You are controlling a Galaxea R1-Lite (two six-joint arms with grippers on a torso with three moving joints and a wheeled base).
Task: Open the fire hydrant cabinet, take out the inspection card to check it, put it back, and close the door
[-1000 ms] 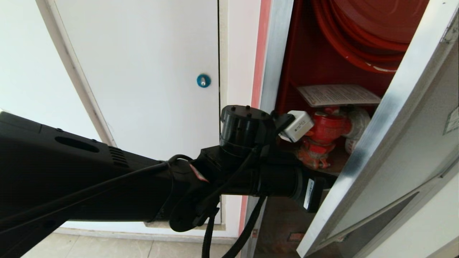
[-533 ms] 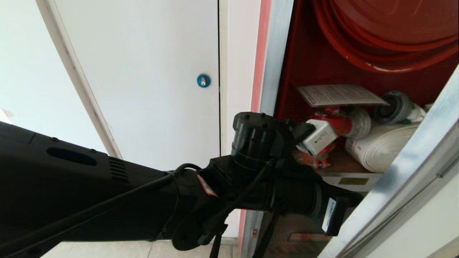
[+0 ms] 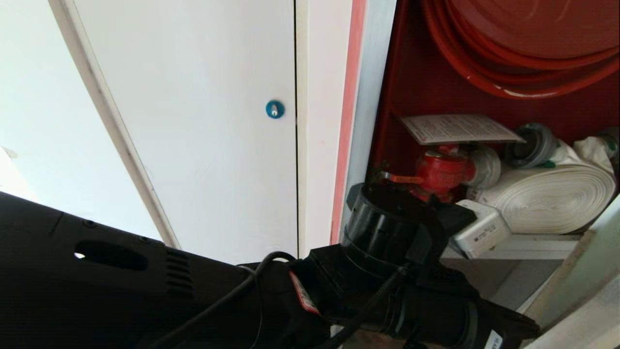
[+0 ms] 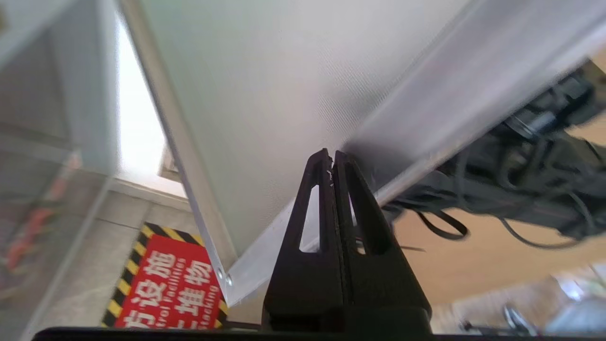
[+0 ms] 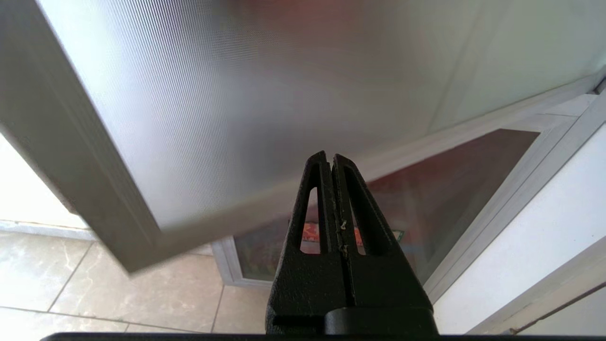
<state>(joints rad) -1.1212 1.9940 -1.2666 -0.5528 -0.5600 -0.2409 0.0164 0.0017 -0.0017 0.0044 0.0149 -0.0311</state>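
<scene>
Nearest, across the lower half of the head view, the black left arm [image 3: 145, 286] now lies lower and further right than a second ago. The door [image 3: 588, 291], which then covered the right side of the frame, has swung out to a sliver at the lower right corner. In the left wrist view the left gripper [image 4: 331, 158] has its fingers [image 4: 315, 199] pressed closed and empty against the door's frosted panel. The right gripper [image 5: 330, 161] is likewise closed, pointing at the door.

Behind the arm, the fire hydrant cabinet [image 3: 411, 82] stands wide open: the red valve [image 3: 438, 172], the rolled white hose [image 3: 547, 191] now uncovered, and the inspection card [image 3: 457, 128] lying atop the valve at centre right, under the red hose reel [image 3: 523, 43]. At centre left is the white panel [image 3: 193, 121] with its blue lock [image 3: 274, 109].
</scene>
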